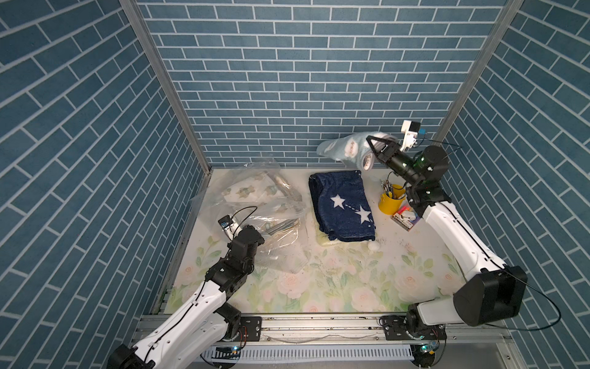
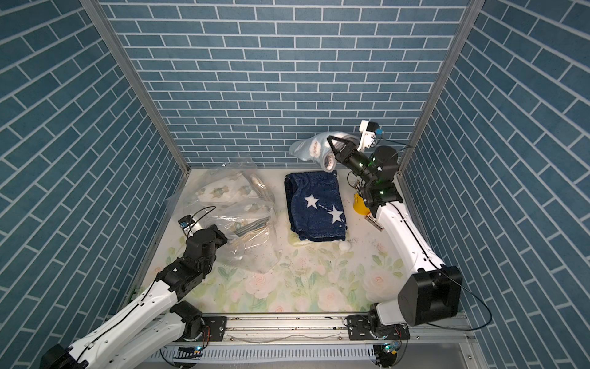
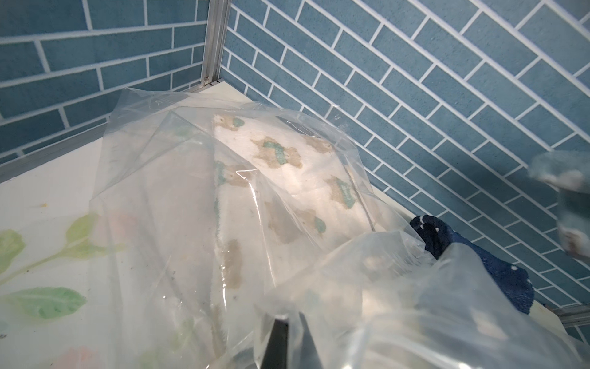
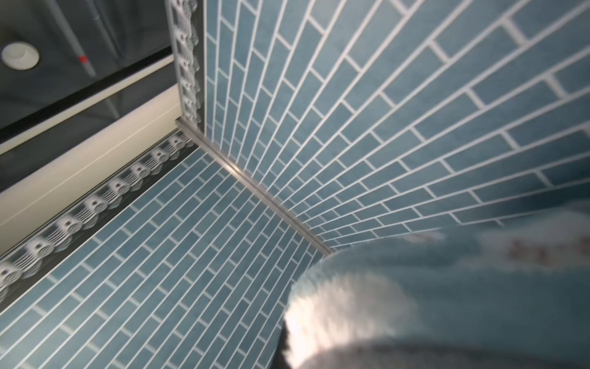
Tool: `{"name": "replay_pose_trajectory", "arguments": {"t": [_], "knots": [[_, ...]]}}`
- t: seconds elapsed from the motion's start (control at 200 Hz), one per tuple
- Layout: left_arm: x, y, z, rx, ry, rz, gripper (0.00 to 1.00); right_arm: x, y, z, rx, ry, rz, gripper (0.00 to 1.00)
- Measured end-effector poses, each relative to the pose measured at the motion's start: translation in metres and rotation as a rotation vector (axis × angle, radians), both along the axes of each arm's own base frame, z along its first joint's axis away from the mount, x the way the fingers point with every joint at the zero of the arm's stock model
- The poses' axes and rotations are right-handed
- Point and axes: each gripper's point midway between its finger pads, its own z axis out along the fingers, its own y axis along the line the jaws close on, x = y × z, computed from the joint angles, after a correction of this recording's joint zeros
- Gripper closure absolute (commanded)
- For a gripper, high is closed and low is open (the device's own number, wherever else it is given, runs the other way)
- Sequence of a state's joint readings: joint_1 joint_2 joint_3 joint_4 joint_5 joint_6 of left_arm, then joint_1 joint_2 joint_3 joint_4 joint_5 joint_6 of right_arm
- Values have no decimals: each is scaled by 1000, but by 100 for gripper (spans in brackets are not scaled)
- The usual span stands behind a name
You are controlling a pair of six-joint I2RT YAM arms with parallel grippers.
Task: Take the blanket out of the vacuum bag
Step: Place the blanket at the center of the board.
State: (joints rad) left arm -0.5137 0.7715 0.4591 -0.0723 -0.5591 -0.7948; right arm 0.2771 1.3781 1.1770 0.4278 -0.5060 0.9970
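The clear crinkly vacuum bag (image 1: 255, 207) (image 2: 236, 207) (image 3: 287, 255) lies crumpled at the back left of the table. A white blanket with tan and green figures (image 1: 245, 191) (image 3: 287, 179) is inside it. My left gripper (image 1: 268, 236) (image 3: 281, 318) is shut on a fold of the bag's plastic at its near end, its fingers veiled by the film. My right gripper (image 1: 372, 143) (image 2: 332, 142) is raised near the back right corner, shut on a light blue fluffy blanket (image 1: 344, 150) (image 2: 311, 150) (image 4: 447, 287) that hangs in the air, clear of the bag.
A folded navy blanket with white stars (image 1: 343, 204) (image 2: 316, 204) lies mid-table on a pale cloth (image 1: 325, 241). A small white ball (image 1: 373, 246) sits by its near corner. A yellow cup of tools (image 1: 391, 201) and a small box (image 1: 405, 219) stand under the right arm.
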Motion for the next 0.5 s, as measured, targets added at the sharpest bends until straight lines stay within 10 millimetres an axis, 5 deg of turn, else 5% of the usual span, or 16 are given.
{"name": "replay_pose_trajectory", "arguments": {"t": [0.09, 0.195, 0.26, 0.335, 0.5], "knots": [[-1, -1, 0, -14, -6, -11, 100, -3, 20, -103, -43, 194, 22, 100], [-3, -3, -3, -27, -2, -24, 100, -22, 47, -250, -112, 517, 72, 100], [-4, -4, -3, -37, -5, -30, 100, -43, 50, -307, -154, 666, 74, 100], [-5, -5, -2, -49, -14, -35, 100, -50, 51, -315, -161, 691, 66, 100], [-8, -4, 4, -65, -34, -41, 100, -25, 53, -241, -91, 517, 25, 100]]}}
